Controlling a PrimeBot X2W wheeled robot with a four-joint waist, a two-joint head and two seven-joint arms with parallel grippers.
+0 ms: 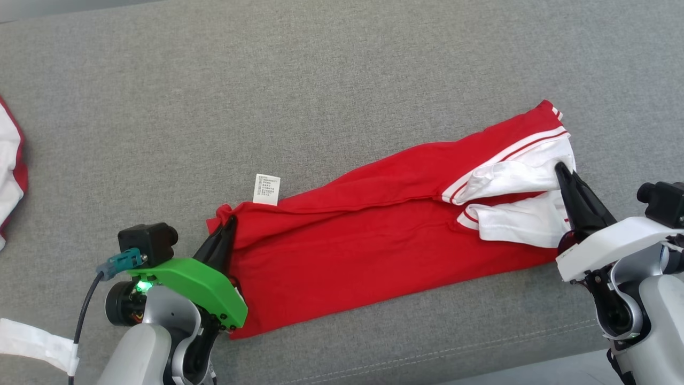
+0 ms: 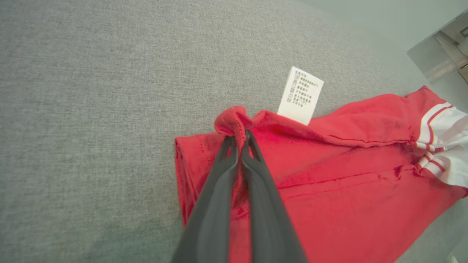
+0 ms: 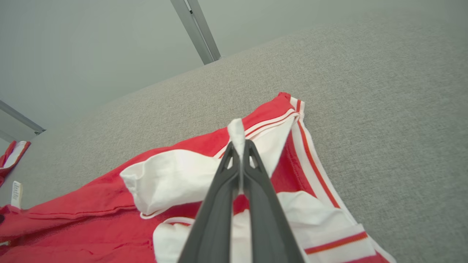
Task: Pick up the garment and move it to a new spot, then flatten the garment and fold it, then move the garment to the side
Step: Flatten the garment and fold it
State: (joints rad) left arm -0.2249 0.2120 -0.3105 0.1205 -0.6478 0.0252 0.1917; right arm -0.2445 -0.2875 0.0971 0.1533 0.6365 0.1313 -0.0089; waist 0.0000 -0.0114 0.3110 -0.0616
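Left gripper (image 1: 231, 220) pinches red garment (image 1: 374, 224) corner, lower left of frame; right gripper (image 1: 559, 168) pinches white sleeve (image 1: 513, 174), right.

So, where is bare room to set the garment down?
Bare: the wide grey surface beyond the red garment, and the patch between it and the second garment at the left edge. Crowded: near the left gripper and right gripper.

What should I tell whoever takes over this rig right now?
Left gripper: jaws shut on the shirt at its red corner by the care label.
Right gripper: jaws shut on a white sleeve fold.
The shirt lies on the gray cushion, folded lengthwise into a long strip.
Left: probably fold it across, then move it aside.
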